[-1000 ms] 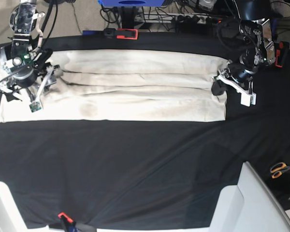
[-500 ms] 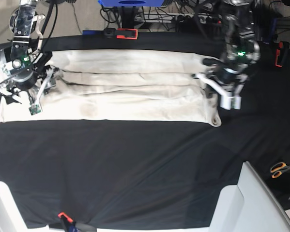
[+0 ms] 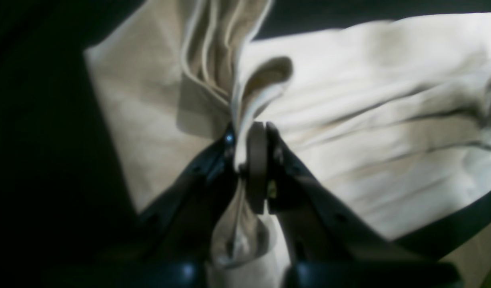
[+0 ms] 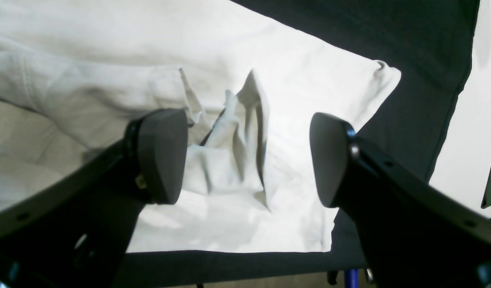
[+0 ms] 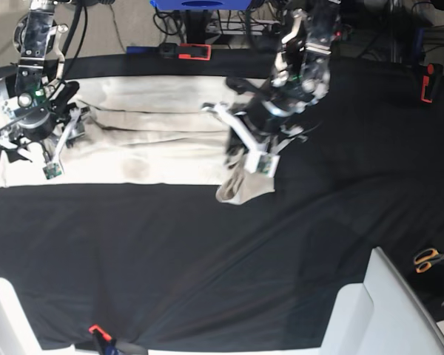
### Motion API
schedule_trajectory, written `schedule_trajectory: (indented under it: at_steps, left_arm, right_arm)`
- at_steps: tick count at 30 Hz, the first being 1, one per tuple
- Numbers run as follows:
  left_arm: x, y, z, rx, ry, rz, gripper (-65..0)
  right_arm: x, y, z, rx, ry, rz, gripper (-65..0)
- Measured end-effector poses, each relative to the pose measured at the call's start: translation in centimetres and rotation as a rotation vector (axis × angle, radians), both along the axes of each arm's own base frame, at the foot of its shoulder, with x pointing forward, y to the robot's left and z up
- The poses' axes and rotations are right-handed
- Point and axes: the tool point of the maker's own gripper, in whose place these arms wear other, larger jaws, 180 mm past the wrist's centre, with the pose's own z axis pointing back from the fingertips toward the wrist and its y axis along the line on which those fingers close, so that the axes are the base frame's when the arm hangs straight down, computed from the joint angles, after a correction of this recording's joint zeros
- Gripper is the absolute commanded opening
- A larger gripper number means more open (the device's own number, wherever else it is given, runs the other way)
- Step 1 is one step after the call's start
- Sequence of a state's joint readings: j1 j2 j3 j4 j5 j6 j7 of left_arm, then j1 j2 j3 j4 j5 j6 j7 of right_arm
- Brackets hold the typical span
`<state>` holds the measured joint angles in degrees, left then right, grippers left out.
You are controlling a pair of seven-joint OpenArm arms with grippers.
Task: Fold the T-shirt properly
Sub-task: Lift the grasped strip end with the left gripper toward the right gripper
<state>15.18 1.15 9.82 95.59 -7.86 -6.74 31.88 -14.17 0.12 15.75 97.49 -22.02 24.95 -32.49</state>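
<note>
Table: draped in black cloth, lit from above; near half bare, cables and clutter beyond the far edge.

Near right corner: pale panel, off the work area. Scissors, orange-handled, at the right edge, well apart from the garment.

Near left corner: small orange clip at the near edge.

T-shirt: cream, already folded lengthwise into a long band lying across the far left part of the table. Its right end is lifted and gathered, a bunched lobe hanging just above the cloth near the table's middle.

Left claw: clenched on a pinch of several T-shirt layers; fabric fans out above the jaws and trails below them. Held so, judged, to carry the right end over toward the left end for a crosswise fold. In the base view this arm stands over the right end of the band.

Right claw: released, jaws wide apart, poised over a small crumpled peak of fabric at the T-shirt's left end, near the far left corner. Judged ready to pin or pick that end; contact with the cloth cannot be told.

Far edge: red-and-black clamp; another red clamp toward the far right corner.

Obstructions: none on the fold path; the hanging lobe may drag or crease.
</note>
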Motion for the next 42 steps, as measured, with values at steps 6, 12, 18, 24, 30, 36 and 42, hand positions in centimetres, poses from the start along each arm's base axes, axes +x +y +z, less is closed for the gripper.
schedule_trajectory:
  at_steps: [6, 12, 18, 24, 30, 36, 42]
  left_arm:
    - [0.2, -2.7, -1.8, 0.005, 0.05, -0.024, -65.0]
    - [0.3, -6.7, -2.3, -0.026, 0.073, -0.097, -65.0]
    - [0.1, -10.3, -2.4, -0.038, 0.074, -0.184, -65.0]
    - [-0.5, -11.0, -3.9, -0.024, 0.119, -0.208, -65.0]
    - [0.3, -11.8, -3.2, -0.041, 0.102, -0.206, -65.0]
    - [0.4, -12.0, -3.4, -0.041, 0.108, -0.209, -65.0]
    - [0.2, -12.6, -3.9, -0.128, 0.173, -0.184, -65.0]
  right_arm:
    - [0.0, 0.0, 0.0, -0.001, 0.001, 0.0, -19.8]
    - [0.0, 0.0, 0.0, 0.0, 0.002, -0.001, -19.8]
    - [0.0, 0.1, -0.1, 0.002, 0.002, -0.001, -19.8]
    - [0.0, 0.0, 0.0, -0.001, 0.001, 0.0, -19.8]
    - [0.0, 0.0, 0.0, -0.001, 0.002, 0.0, -19.8]
    - [0.0, 0.0, 0.0, -0.001, 0.002, 0.0, -19.8]
    - [0.0, 0.0, 0.0, -0.001, 0.002, 0.0, -19.8]
